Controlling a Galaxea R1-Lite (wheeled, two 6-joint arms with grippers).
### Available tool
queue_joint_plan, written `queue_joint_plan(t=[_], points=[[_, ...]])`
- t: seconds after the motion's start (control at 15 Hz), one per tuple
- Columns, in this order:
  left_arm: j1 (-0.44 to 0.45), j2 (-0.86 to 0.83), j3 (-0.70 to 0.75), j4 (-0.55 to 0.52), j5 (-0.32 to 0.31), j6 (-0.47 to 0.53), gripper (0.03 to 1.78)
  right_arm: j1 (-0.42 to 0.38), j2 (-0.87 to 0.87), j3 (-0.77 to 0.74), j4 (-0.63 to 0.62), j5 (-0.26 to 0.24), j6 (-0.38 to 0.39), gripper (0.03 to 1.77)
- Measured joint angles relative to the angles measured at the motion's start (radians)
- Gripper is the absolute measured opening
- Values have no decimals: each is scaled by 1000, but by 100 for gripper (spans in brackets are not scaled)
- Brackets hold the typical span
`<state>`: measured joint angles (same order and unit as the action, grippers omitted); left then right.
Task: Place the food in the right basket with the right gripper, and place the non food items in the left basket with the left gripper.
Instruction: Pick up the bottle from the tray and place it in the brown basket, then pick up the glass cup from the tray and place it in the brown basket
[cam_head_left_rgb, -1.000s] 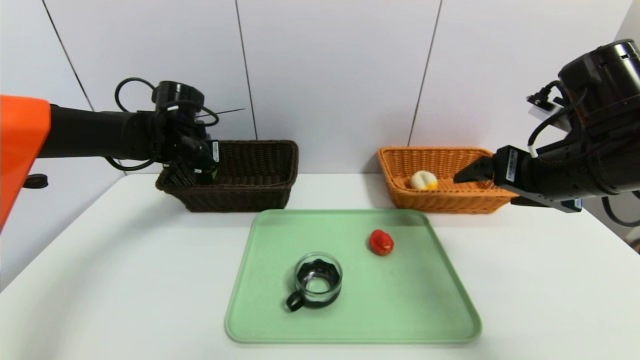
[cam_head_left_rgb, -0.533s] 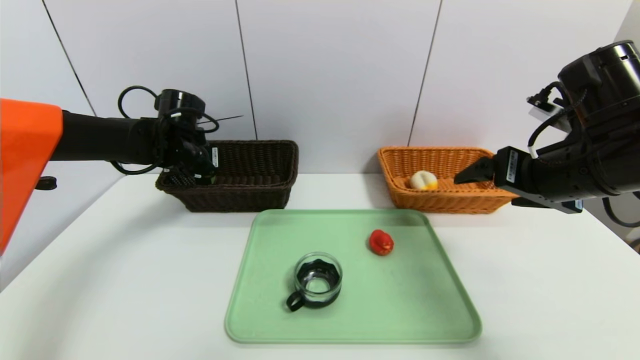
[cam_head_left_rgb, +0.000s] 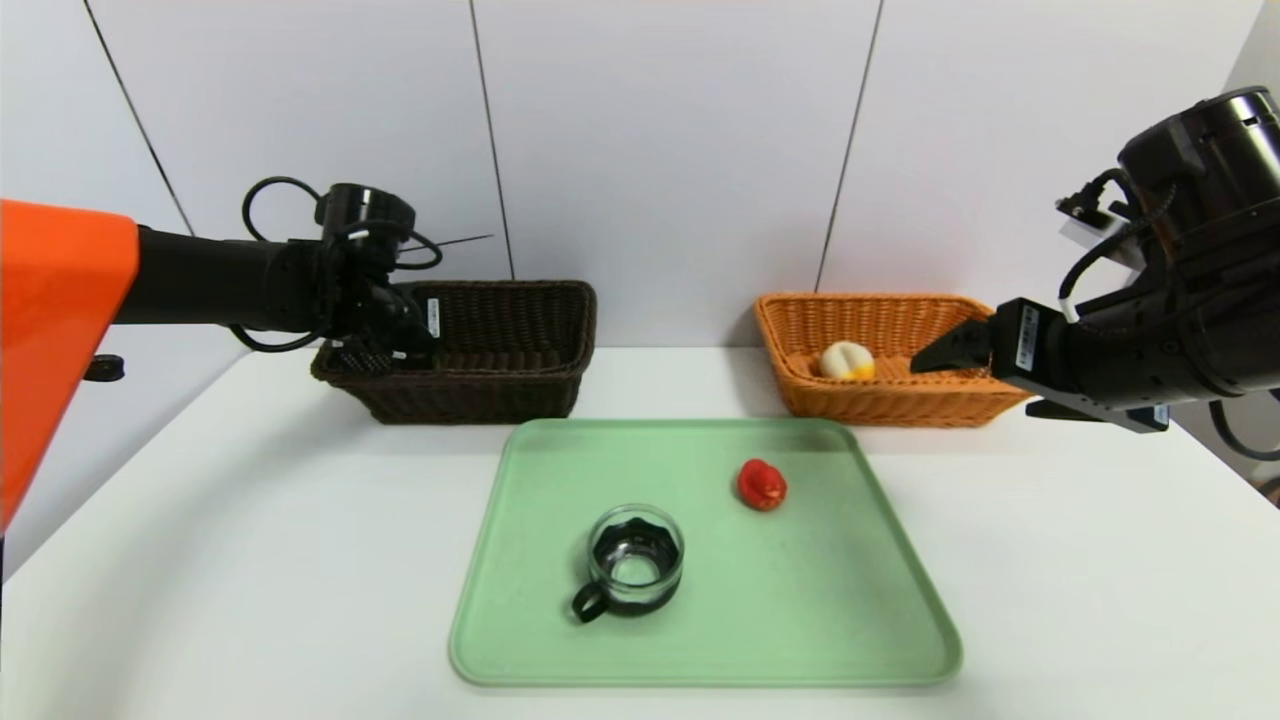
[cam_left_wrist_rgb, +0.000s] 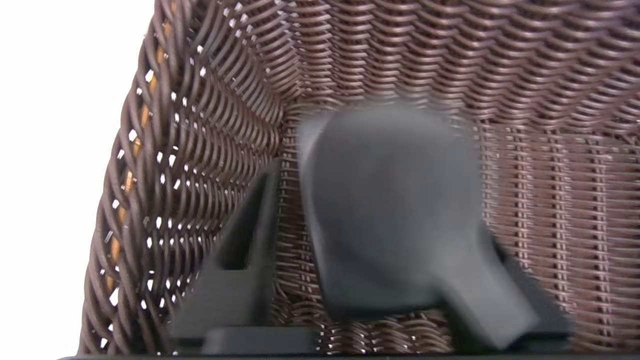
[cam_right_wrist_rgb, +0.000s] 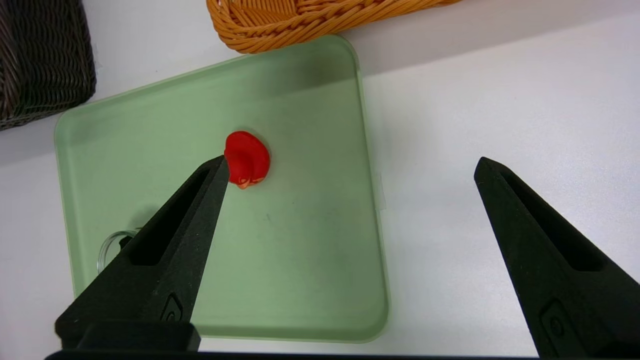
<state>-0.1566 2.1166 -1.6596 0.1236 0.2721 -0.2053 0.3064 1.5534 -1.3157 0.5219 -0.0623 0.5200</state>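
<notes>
Two end effectors work: the left end effector releases a grey object inside the brown basket, the right end effector hangs released above the red food.

We are seeing lots of bare room on the green tray. Only the glass cup near its front and the red food farther back are standing in the way there, well apart.

Head camera: high, frontal. Left wrist: close inside dark brown wicker basket. Right wrist: overhead; shares pale green plastic tray.
</notes>
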Motion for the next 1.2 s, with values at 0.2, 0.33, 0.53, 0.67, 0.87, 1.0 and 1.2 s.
queue_joint_plan(t=[0.2,0.33,0.53,0.67,0.87,1.0,1.2], points=[[0,4,3,1,1,-4,122,0,0,2,-1,0,1,170],[-1,-5,6,0,-1,-4,133,0,0,4,-1,0,4,170],[-3,-47,2,1,7,2,145,0,0,13,-1,0,5,170],[-13,-101,2,18,30,13,150,0,-2,17,-1,0,7,170],[-47,-214,21,63,83,50,157,0,-2,23,-1,1,8,170],[-86,-294,73,76,96,74,160,0,-3,24,0,2,9,170],[-189,-398,133,169,77,90,163,1,-10,24,0,2,9,170]])
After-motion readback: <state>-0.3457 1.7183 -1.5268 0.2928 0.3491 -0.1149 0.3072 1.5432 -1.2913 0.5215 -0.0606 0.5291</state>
